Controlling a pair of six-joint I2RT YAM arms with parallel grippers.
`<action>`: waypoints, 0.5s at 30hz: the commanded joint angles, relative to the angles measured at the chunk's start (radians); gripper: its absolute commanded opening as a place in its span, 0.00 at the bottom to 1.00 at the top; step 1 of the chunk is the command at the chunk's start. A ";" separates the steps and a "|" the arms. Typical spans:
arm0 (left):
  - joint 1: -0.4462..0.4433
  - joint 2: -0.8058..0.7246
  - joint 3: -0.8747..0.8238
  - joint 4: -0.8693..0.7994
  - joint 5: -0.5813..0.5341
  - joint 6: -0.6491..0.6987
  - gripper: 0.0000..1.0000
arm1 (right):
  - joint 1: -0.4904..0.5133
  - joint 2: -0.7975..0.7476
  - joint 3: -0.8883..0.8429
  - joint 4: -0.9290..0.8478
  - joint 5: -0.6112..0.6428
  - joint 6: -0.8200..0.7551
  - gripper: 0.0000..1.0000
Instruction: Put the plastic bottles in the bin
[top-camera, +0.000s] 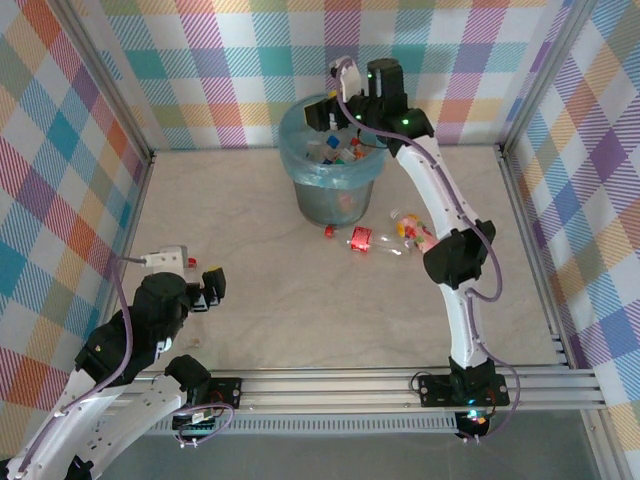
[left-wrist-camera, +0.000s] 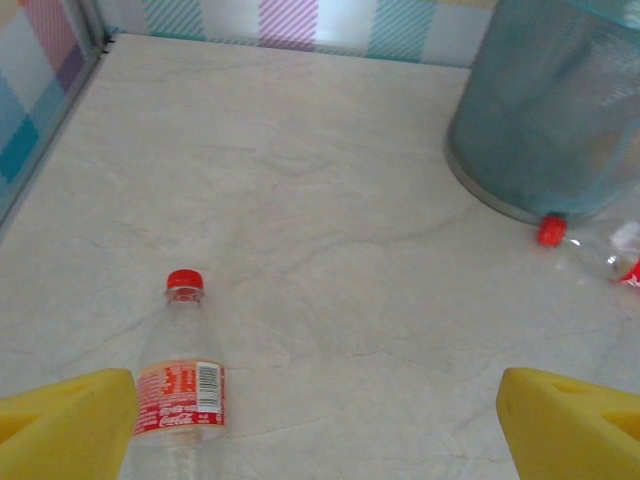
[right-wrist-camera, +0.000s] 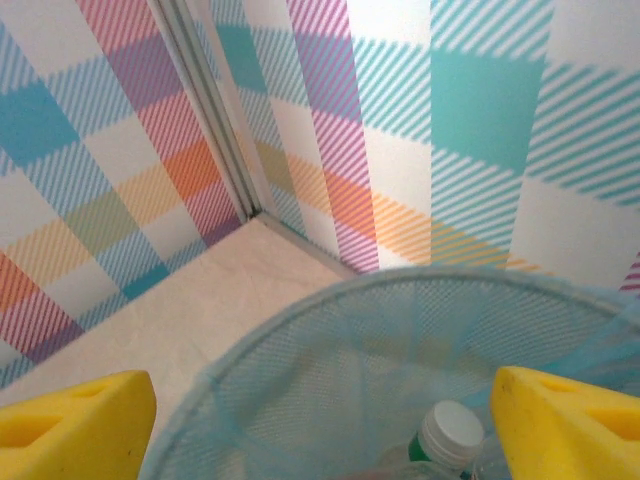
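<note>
Plaid panels in pastel checks wall in a pale, faintly veined table (top-camera: 300, 320) with an aluminium frame (top-camera: 350, 385) along its near edge.

Right arm (top-camera: 440, 210): rises from its near-right base, bends at a dark elbow, then reaches far and left to the bin (top-camera: 315, 200). The right jaws hang over the bin's mouth, released, their yellow foam pads (right-wrist-camera: 75, 420) spread wide apart.

Left arm (top-camera: 130, 350): folded low at the near left corner, wrist close above the table. The left jaws are also released, their yellow foam pads (left-wrist-camera: 570, 415) standing wide apart at either side of the wrist view.

Bin: round, upright, with a grey mesh wall and a translucent light-blue bag (right-wrist-camera: 400, 300) folded over the rim. It stands at the far centre of the table. Several bottles (top-camera: 335, 150) lie jumbled inside, their labels and caps in mixed colours. A white-capped bottle (right-wrist-camera: 450, 432) sits below the right jaws.

Outside the bin:
- A clear red-capped bottle (left-wrist-camera: 180, 390) with a red label lies on its side just beside the pad at the left of the wrist view. Its long axis runs near to far, cap toward the far wall.
- A second clear bottle (top-camera: 362, 240), red-labelled, lies at the bin's near foot with its long axis left to right. Its red cap points left, at the bin's base; whether it touches cannot be told.
- A third bottle (top-camera: 410, 228), with pink and yellow markings, lies just right of the second, partly hidden by the right arm. Its heading cannot be told.
</note>
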 joint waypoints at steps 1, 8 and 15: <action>-0.010 0.008 -0.009 -0.021 -0.097 -0.055 0.92 | -0.001 -0.058 -0.016 0.004 -0.002 0.065 0.87; -0.009 0.087 -0.042 -0.006 -0.141 -0.105 0.94 | 0.039 -0.254 -0.267 0.078 -0.077 0.078 0.86; -0.007 0.117 -0.040 -0.046 -0.150 -0.171 0.96 | 0.114 -0.495 -0.621 0.247 -0.064 0.057 0.86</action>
